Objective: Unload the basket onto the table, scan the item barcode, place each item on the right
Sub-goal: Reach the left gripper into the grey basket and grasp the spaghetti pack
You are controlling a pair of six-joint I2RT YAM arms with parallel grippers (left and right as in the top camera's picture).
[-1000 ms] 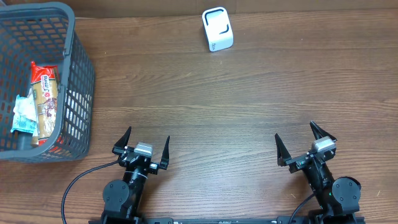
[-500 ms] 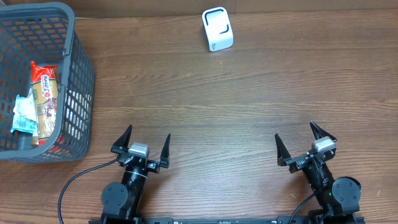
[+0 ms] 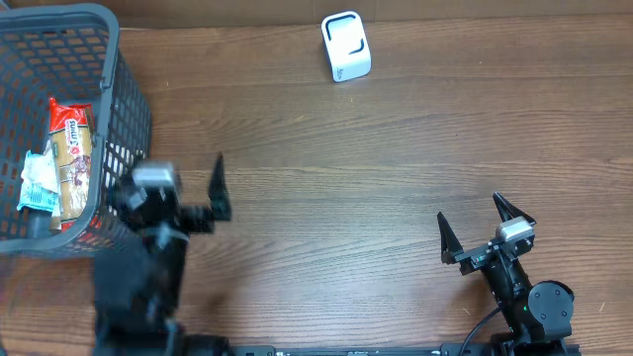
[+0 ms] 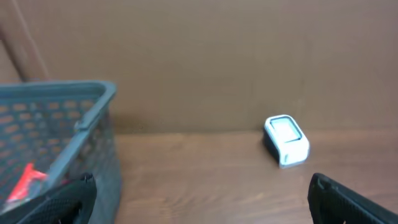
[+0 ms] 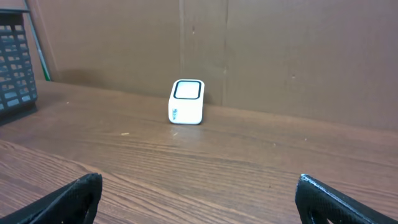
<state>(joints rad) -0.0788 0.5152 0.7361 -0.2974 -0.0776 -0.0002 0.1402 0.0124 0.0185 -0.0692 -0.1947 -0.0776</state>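
The table (image 3: pixel 396 148) is brown wood with clear grain and a smooth, dull finish. The basket (image 3: pixel 134 109) is matt grey plastic lattice. The scanner (image 3: pixel 345 46) is smooth white plastic, slightly glossy, with a dark window. The packets (image 3: pixel 71 158) have shiny printed wrappers. The wall (image 5: pixel 311 56) looks like matt brown cardboard. The right gripper (image 5: pixel 199 180) has matt black fingers (image 5: pixel 68 199).

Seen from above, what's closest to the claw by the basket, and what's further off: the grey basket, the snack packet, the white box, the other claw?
Measured from the left gripper:
1. Grey basket: its wall is right beside it, on the left.
2. Snack packet: inside the basket, further left.
3. White box: at the table's far edge.
4. Right gripper: across the table, on the right.
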